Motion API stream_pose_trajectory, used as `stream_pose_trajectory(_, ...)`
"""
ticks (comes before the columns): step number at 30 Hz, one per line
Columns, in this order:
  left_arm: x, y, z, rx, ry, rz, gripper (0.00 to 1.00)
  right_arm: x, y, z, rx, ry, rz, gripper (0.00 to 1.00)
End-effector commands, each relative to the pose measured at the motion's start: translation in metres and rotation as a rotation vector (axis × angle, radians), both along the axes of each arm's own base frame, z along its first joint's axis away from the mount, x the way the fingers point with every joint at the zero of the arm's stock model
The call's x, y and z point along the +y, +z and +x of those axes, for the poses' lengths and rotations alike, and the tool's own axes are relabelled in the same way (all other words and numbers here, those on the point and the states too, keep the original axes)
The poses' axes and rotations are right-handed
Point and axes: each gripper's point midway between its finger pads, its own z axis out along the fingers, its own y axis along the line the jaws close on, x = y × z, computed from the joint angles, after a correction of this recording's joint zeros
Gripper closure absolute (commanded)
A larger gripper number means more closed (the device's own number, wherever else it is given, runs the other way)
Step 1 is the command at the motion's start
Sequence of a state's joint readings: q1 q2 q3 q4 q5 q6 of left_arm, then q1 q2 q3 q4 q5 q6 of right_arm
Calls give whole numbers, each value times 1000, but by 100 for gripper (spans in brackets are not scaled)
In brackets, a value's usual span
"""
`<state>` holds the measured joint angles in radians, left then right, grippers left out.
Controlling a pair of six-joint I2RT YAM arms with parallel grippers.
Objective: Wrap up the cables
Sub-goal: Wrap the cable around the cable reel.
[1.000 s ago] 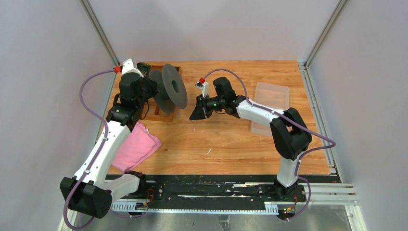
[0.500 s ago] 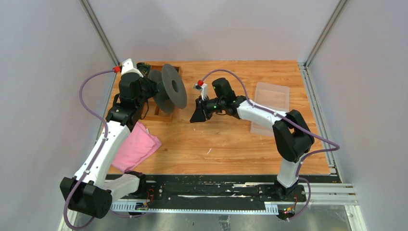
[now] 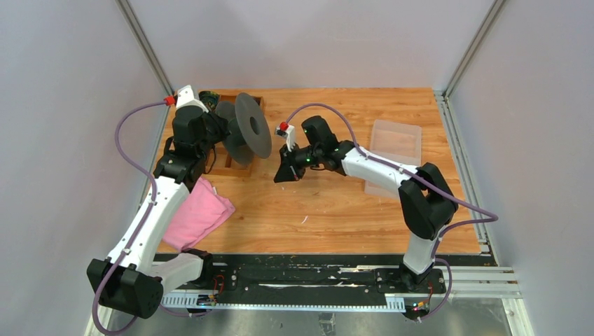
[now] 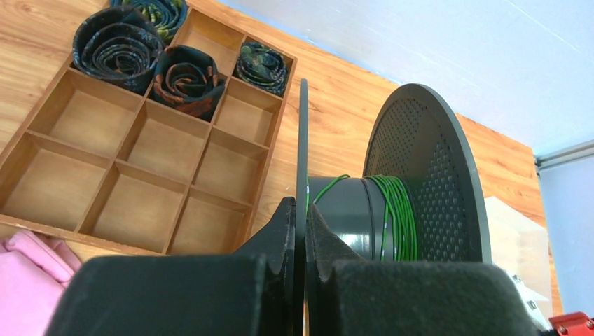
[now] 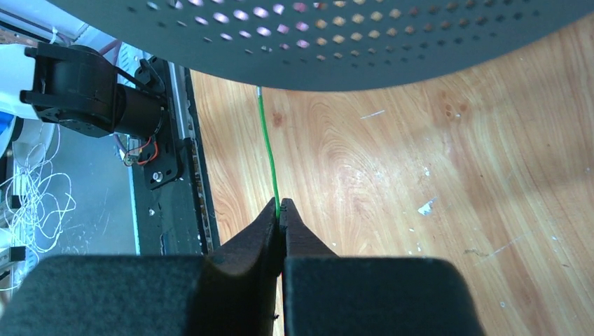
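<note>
Right wrist view, thread-thin green cable point(image 5: 268, 150) pinched in right pincer point(image 5: 281, 210), left pincer point(image 4: 300, 210) clamping spool flange point(image 4: 302, 140).

Cable point(image 4: 399, 217) wound on spool point(image 4: 427, 161) — over tray point(image 4: 66, 185), far left, cloth point(image 3: 199, 217) nearer, box point(image 3: 396, 150) right.

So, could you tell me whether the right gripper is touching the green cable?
Touching. The right wrist view shows the right gripper shut on the green cable, which runs straight from its fingertips up toward the spool.

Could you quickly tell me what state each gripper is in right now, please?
Left gripper: shut on the spool flange.
Right gripper: shut on the green cable.
</note>
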<state>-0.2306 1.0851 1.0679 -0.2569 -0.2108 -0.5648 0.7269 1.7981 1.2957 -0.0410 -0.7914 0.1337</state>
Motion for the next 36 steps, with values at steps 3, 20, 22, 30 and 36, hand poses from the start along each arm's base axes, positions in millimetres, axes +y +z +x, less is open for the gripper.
stream_pose_trajectory(3,8,41,4,-133,29,-5,100,21,44,-15,-87,54,23,99)
stream_pose_trajectory(20,-8,18,4,-85,-7,71,100,51,122,-14,-57,61,61,99)
stream_pose_trajectory(22,-11,19,3,-87,-17,92,100,52,127,-12,-64,52,59,99)
stream_pose_trajectory(30,-27,24,-2,-105,-68,188,100,56,153,-5,-104,25,76,99)
stream_pose_trajectory(36,-43,29,-4,-138,-128,241,100,58,164,-2,-113,18,89,99)
